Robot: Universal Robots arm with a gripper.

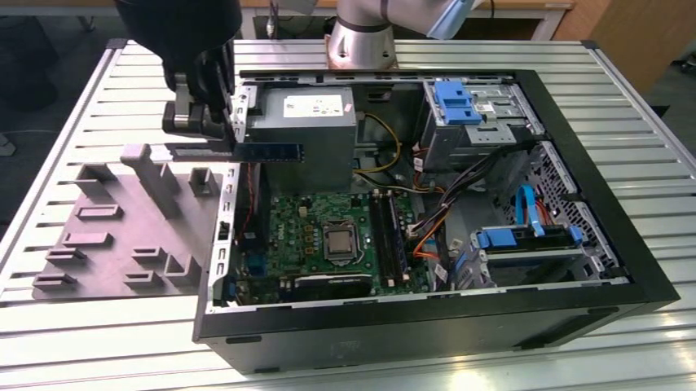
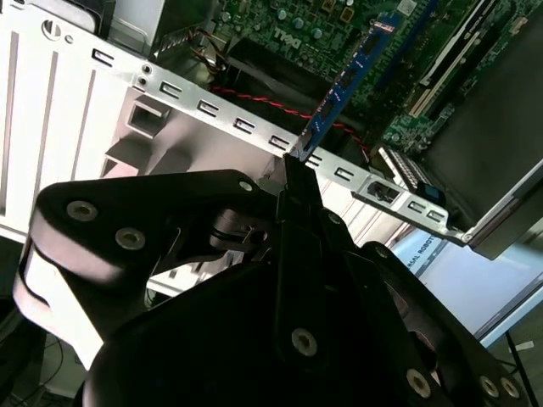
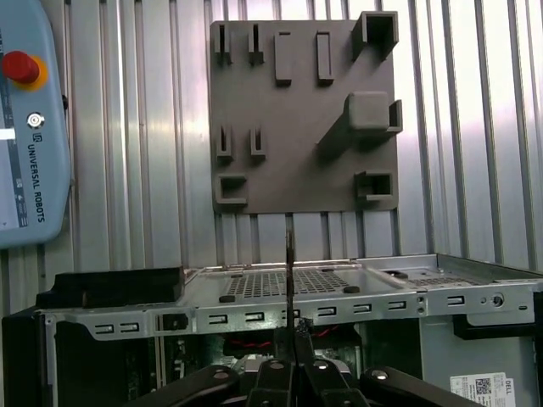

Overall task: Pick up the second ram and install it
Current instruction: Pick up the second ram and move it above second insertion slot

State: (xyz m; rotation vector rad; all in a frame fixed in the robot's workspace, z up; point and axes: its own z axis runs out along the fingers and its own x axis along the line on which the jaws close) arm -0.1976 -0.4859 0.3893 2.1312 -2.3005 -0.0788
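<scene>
My gripper (image 1: 231,147) hangs over the open computer case's wall on the exterior view's left, shut on the second ram (image 1: 274,152). The ram is a thin dark stick with a bluish face, held near its middle and jutting level towards the power supply (image 1: 299,114). In the second wrist view the ram (image 2: 348,80) runs out from the fingertips (image 2: 293,174) over the motherboard. In the first wrist view it shows edge-on as a thin line (image 3: 289,280) above the gripper (image 3: 289,352). The memory slots (image 1: 387,232) lie lower, on the green motherboard (image 1: 315,224).
A grey fixture plate (image 1: 120,228) with upright posts lies on the slatted table beside the case; it also appears in the first wrist view (image 3: 305,110). A teach pendant (image 3: 30,127) lies nearby. Cables (image 1: 435,220) and blue drive caddies (image 1: 455,102) crowd the case's far side.
</scene>
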